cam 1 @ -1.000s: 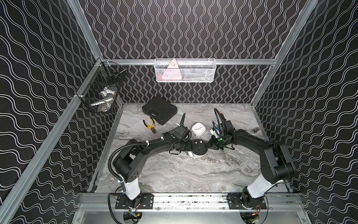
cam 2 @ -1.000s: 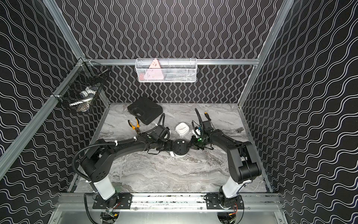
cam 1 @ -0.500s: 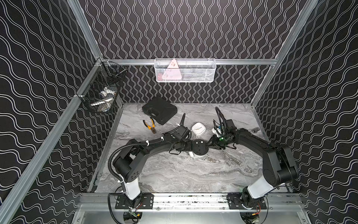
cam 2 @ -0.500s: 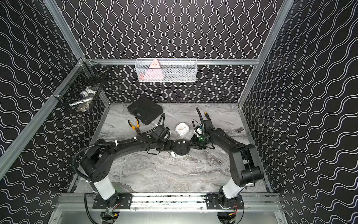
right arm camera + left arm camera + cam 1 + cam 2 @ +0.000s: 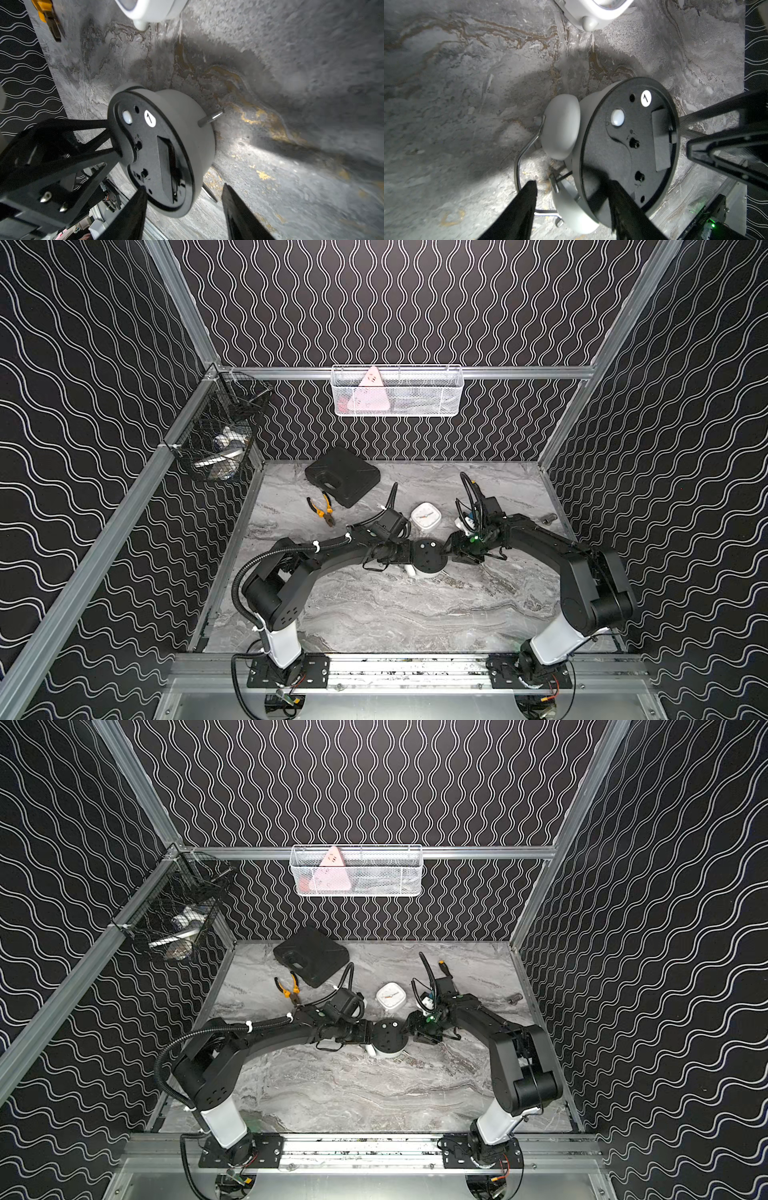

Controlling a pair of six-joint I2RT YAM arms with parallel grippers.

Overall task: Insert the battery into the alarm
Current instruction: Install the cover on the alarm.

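Both arms stretch low and inward, wrists almost meeting. The right gripper (image 5: 182,188) stands with jaws parted. The left gripper (image 5: 572,182) has fingers spread, grip unclear.

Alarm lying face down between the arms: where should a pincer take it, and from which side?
Probably take the alarm across its grey round wall, from above, closing on the two bare flanks. The bells crowd one side and the legs stick out opposite, so those sides give no clean seat.
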